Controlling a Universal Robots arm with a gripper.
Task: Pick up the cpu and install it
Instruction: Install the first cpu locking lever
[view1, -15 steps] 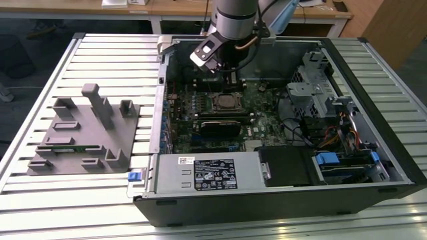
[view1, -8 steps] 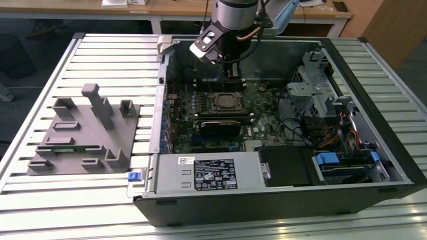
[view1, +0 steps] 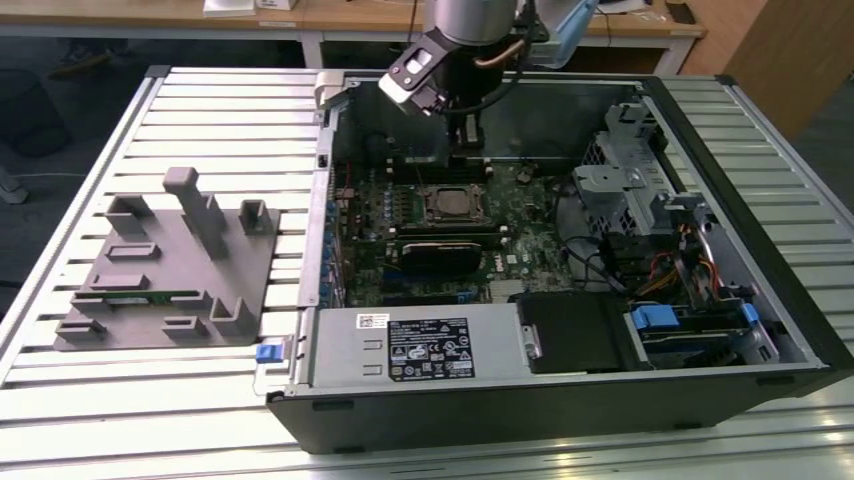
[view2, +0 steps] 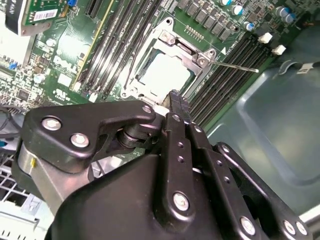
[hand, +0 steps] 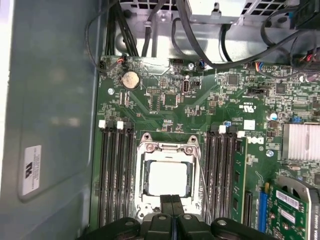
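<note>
Open PC case (view1: 747, 330) lies on its side on the slatted table (view1: 200, 100), motherboard (view1: 534, 240) face up. Grey plastic holder (view1: 160, 280) sits on the table, well apart, toward the exterior view's left.

Arm is reaching down into the case; gripper (hand: 171, 199) hovers just above the socket frame's (hand: 165, 146) edge. In both wrist views the two fingers are pressed together with nothing pinched between them.

The cpu (hand: 167, 178) already lies flat inside the socket frame, silvery top up, memory slots (hand: 116, 170) on either side. The thin retention lever (view2: 235, 65) stands out from the socket, so the cpu looks seated but likely not latched.

Handling, as a judgement: the chip is light, rigid and smooth on top, with a fragile contact side. Best gripped by two opposite edges and kept level; any tilt or drag risks the socket contacts.
</note>
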